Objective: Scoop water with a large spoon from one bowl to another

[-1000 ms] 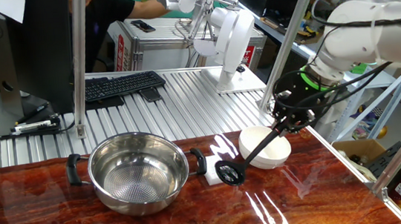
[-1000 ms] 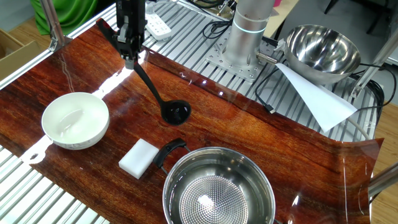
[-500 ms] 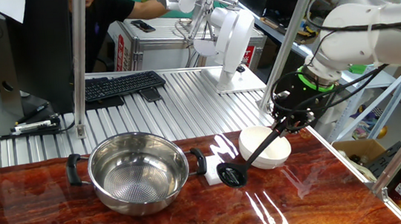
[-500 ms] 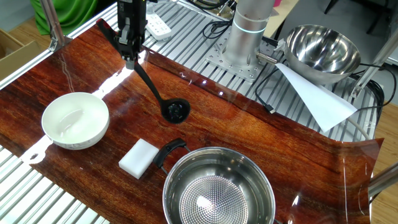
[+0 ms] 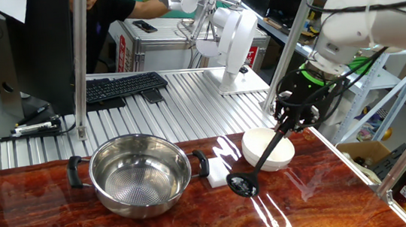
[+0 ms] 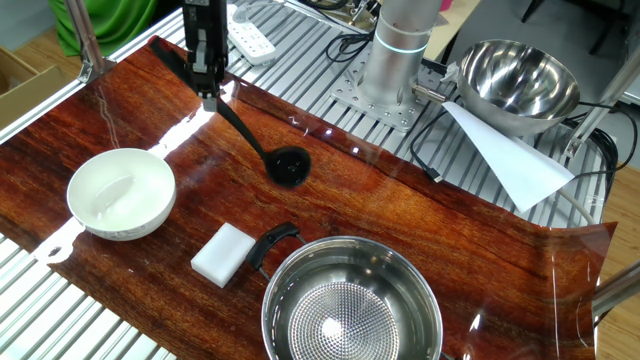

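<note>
My gripper (image 5: 288, 122) (image 6: 208, 97) is shut on the upper handle of the black ladle (image 5: 258, 168) (image 6: 250, 141), which hangs slanting over the wooden table. Its round cup (image 5: 242, 185) (image 6: 289, 166) hovers just above the tabletop, between the two bowls and inside neither. The steel bowl (image 5: 140, 173) (image 6: 350, 305) with two black handles and a dotted bottom stands to one side of the cup. The small white bowl (image 5: 281, 154) (image 6: 121, 193) stands close under my gripper in one fixed view. The handle's black end sticks out past the gripper.
A white rectangular block (image 5: 216, 172) (image 6: 226, 251) lies between the steel bowl and the white bowl. A second steel bowl (image 6: 523, 77) and a white paper sheet (image 6: 505, 156) sit beside the arm's base (image 6: 397, 52). A keyboard (image 5: 123, 85) lies on the ribbed metal surface behind.
The gripper has turned a little, and the ladle's cup has swung slightly away from the white block. The bowls have not moved.
</note>
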Controlling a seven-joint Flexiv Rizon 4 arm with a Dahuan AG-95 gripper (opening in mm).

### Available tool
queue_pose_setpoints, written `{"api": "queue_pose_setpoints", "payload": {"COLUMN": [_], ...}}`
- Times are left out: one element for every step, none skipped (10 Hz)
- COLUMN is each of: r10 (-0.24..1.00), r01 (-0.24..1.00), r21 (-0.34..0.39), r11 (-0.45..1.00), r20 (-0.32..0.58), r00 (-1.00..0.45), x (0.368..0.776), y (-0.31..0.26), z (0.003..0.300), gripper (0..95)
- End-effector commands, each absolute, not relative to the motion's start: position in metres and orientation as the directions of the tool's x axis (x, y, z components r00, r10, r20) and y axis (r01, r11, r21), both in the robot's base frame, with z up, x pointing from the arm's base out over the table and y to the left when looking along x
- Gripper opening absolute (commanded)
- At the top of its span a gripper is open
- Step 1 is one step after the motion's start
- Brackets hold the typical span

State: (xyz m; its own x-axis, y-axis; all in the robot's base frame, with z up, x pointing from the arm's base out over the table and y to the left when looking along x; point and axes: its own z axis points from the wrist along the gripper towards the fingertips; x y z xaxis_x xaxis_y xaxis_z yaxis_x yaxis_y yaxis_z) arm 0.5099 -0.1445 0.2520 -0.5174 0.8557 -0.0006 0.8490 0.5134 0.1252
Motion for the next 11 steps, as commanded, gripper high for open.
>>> {"api": "queue_pose_setpoints", "payload": {"r10": [0.835, 0.829, 0.824, 0.826, 0.825, 0.822, 0.818, 0.812, 0.809, 0.807, 0.793], "r01": [0.832, 0.827, 0.82, 0.822, 0.822, 0.819, 0.814, 0.809, 0.806, 0.804, 0.791], "r21": [0.105, 0.108, 0.109, 0.109, 0.108, 0.108, 0.109, 0.106, 0.106, 0.105, 0.098], "r11": [0.545, 0.552, 0.562, 0.559, 0.56, 0.563, 0.57, 0.578, 0.582, 0.585, 0.604], "r20": [0.026, 0.03, 0.019, 0.021, 0.027, 0.025, 0.021, 0.027, 0.028, 0.027, 0.027], "r00": [-0.55, -0.558, -0.567, -0.564, -0.565, -0.569, -0.575, -0.583, -0.587, -0.59, -0.609], "x": [0.5077, 0.5078, 0.5078, 0.5078, 0.5078, 0.5078, 0.5078, 0.5078, 0.5078, 0.5078, 0.5078], "y": [-0.1436, -0.1436, -0.1436, -0.1436, -0.1436, -0.1436, -0.1436, -0.1436, -0.1436, -0.1436, -0.1436], "z": [0.2521, 0.2521, 0.2521, 0.2521, 0.2521, 0.2521, 0.2521, 0.2521, 0.2521, 0.2521, 0.2521], "gripper": [0.0, 0.0, 0.0, 0.0, 0.0, 0.0, 0.0, 0.0, 0.0, 0.0, 0.0]}}
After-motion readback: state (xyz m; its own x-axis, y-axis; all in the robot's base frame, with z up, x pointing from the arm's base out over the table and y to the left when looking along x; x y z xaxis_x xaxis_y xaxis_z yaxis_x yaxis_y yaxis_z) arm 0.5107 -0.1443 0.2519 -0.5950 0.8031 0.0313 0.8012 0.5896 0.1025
